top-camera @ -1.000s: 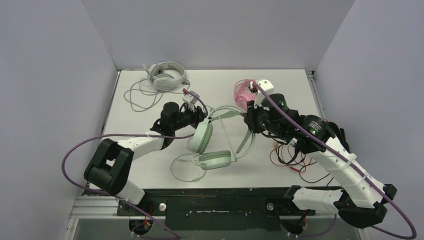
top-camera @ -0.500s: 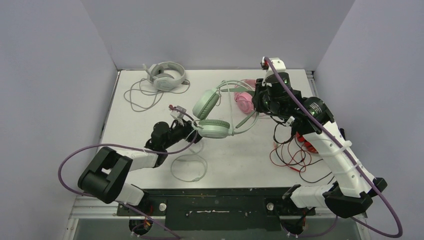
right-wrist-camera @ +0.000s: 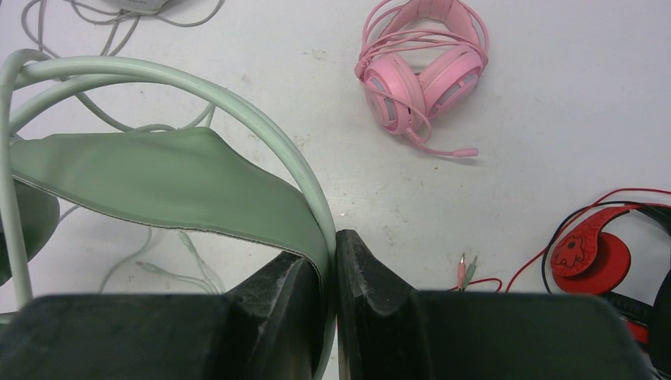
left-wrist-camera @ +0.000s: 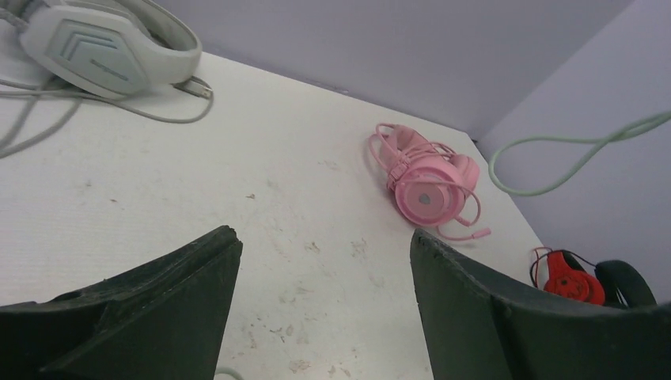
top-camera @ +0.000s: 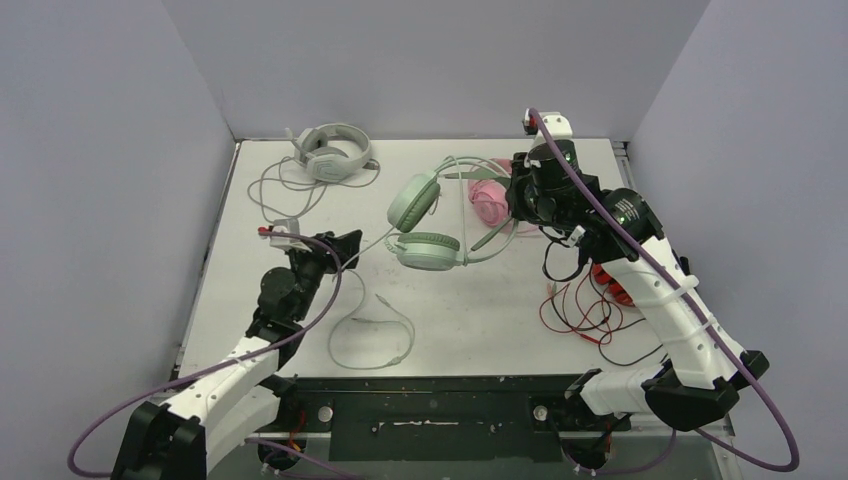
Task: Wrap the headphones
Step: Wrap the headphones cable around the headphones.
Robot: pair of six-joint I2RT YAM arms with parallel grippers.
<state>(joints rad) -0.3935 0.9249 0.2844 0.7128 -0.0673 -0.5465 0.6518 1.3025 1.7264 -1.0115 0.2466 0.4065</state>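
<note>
My right gripper point(top-camera: 515, 205) is shut on the headband of the mint green headphones point(top-camera: 428, 228) and holds them above the table's middle; the band point(right-wrist-camera: 158, 182) fills the left half of the right wrist view. Their thin green cable point(top-camera: 370, 335) trails down in a loop on the table. My left gripper point(top-camera: 345, 245) is open and empty at the left, apart from the cable. The pale grey-white headphones point(top-camera: 330, 152) lie at the back left with their cable point(top-camera: 275, 190) spread beside them, also in the left wrist view point(left-wrist-camera: 103, 51). The pink headphones point(right-wrist-camera: 423, 67) lie wrapped at the back right.
Red and black headphones point(right-wrist-camera: 601, 257) with tangled red and black wires point(top-camera: 585, 310) lie at the right under my right arm. Grey walls close the table on three sides. The table's front edge point(top-camera: 440, 378) meets the black base rail.
My left gripper has let go of the green headphones and drawn back to the left. My right gripper lifted the headphones up and back, then held nearly still.
</note>
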